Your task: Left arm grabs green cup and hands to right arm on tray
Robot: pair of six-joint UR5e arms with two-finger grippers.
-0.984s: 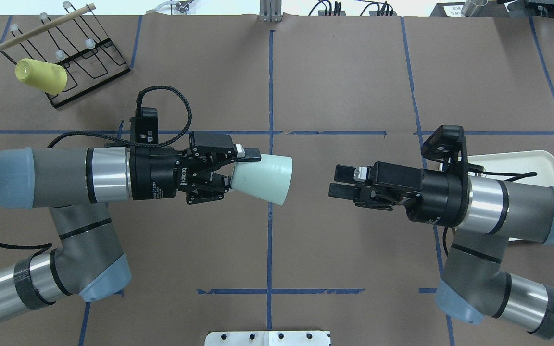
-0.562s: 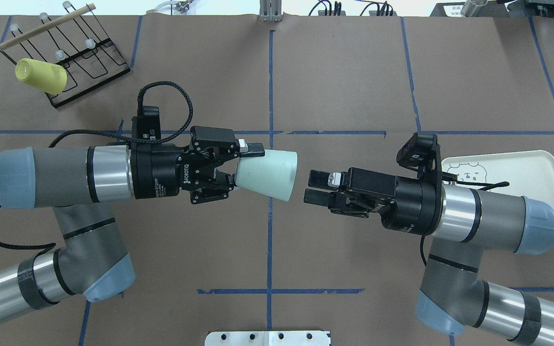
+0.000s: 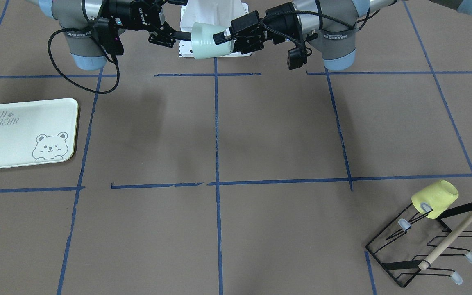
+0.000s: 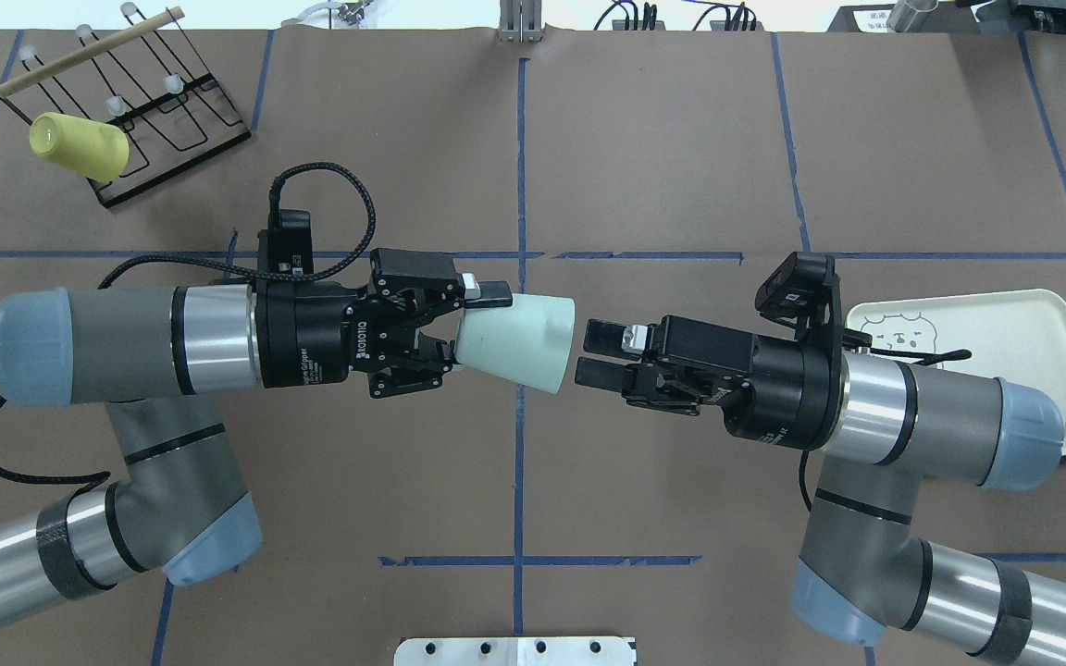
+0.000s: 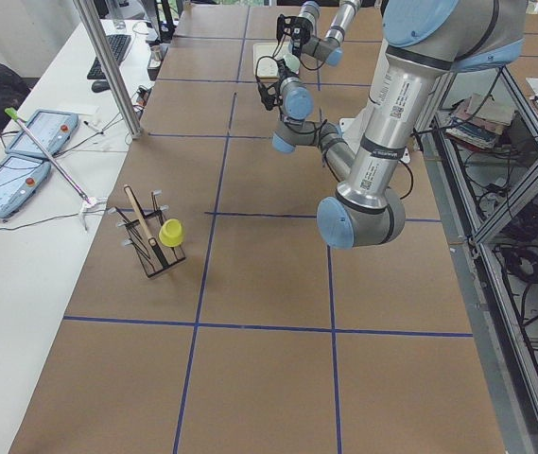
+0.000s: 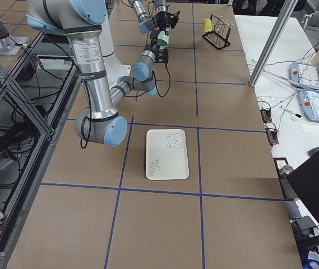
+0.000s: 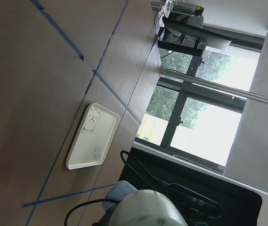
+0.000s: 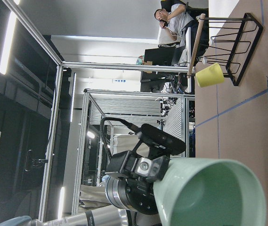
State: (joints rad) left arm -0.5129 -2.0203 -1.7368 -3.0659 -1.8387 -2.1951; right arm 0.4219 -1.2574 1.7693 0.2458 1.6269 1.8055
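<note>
The pale mint-green cup [image 4: 519, 342] is held on its side in the air over the table's middle, mouth toward the right arm. My left gripper [image 4: 466, 326] is shut on the cup's narrow base end. My right gripper [image 4: 582, 351] is open, its fingertips just short of the cup's rim and apart from it. In the front-facing view the cup [image 3: 205, 41] sits between the left gripper [image 3: 223, 37] and the right gripper [image 3: 180, 37]. The right wrist view looks into the cup's mouth [image 8: 209, 193]. The bear tray [image 4: 1005, 324] lies behind the right arm, partly hidden; it shows whole in the front-facing view [image 3: 14, 139].
A yellow cup [image 4: 80, 146] hangs on a black wire rack [image 4: 163, 111] at the far left corner. A white base plate [image 4: 514, 650] is at the near edge. Blue tape lines cross the brown table cover.
My right gripper has moved left toward the cup until its fingertips almost reach the rim, uncovering more of the tray. My left gripper has carried the cup slightly right.
</note>
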